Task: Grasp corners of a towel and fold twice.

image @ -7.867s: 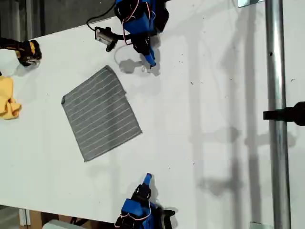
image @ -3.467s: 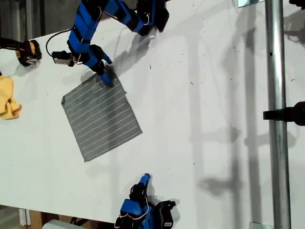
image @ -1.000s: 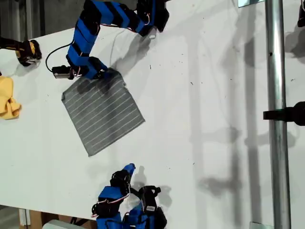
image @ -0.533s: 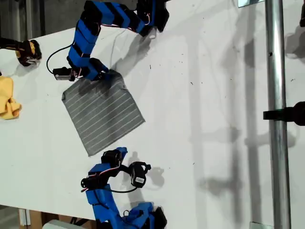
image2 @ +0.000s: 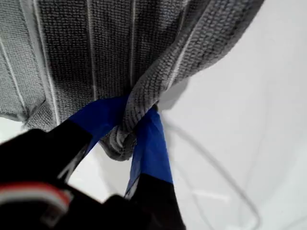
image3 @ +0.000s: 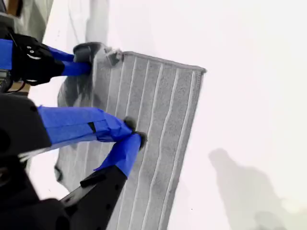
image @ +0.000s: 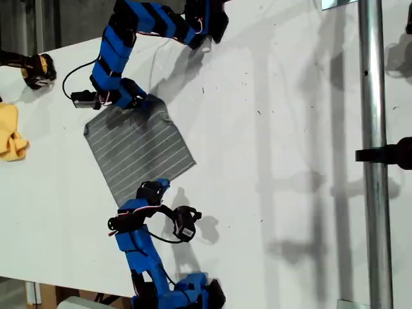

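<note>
First wrist view is showing my first gripper (image2: 136, 136) pinching a bunched corner (image2: 125, 136) of the towel (image2: 110, 52), blue jaws closing tight around the grey fold. Second wrist view is showing my second gripper (image3: 130, 134) pressing down at the towel's (image3: 153, 124) near edge, jaws nearly together; whether cloth is caught between them I cannot tell. Across the exterior view, the towel (image: 138, 145) is lying flat on the white table (image: 270, 161), toward that view's left, the two blue arms reaching it from opposite sides. A yellow cloth (image: 11, 138) is sitting well apart at that view's left edge.
</note>
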Controlling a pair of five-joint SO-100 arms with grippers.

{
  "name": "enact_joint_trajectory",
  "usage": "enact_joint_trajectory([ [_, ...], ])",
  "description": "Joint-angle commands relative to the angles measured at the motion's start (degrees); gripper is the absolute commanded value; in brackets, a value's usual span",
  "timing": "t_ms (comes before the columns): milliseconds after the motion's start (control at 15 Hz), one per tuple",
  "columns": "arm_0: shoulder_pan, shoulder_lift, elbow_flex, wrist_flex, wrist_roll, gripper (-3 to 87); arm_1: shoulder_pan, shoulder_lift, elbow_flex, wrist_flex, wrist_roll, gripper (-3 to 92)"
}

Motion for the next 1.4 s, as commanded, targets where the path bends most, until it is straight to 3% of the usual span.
enact_joint_trajectory([
  [0,1.23,0.97,-3.08,0.26,2.46,5.9,-0.53,6.15,-0.26,0.09,0.62,-0.2],
  [200,1.05,0.79,-2.64,0.88,6.15,30.5,-0.44,6.15,-0.18,0.09,0.62,-0.2],
  [400,0.88,0.53,-3.08,1.41,9.49,38.7,-0.35,6.15,0.09,0.09,0.62,-0.2],
  [600,0.18,-2.11,-2.46,1.14,11.78,39.5,-0.44,6.15,0.09,0.09,0.7,-0.2],
  [933,-1.93,-11.95,-4.92,-1.76,7.82,37.2,-0.44,6.68,0.44,0.26,0.7,-0.2],
  [1333,-2.72,-16.17,-6.42,-9.67,5.89,32.7,0.09,6.33,0.44,0.0,0.35,-0.2],
])
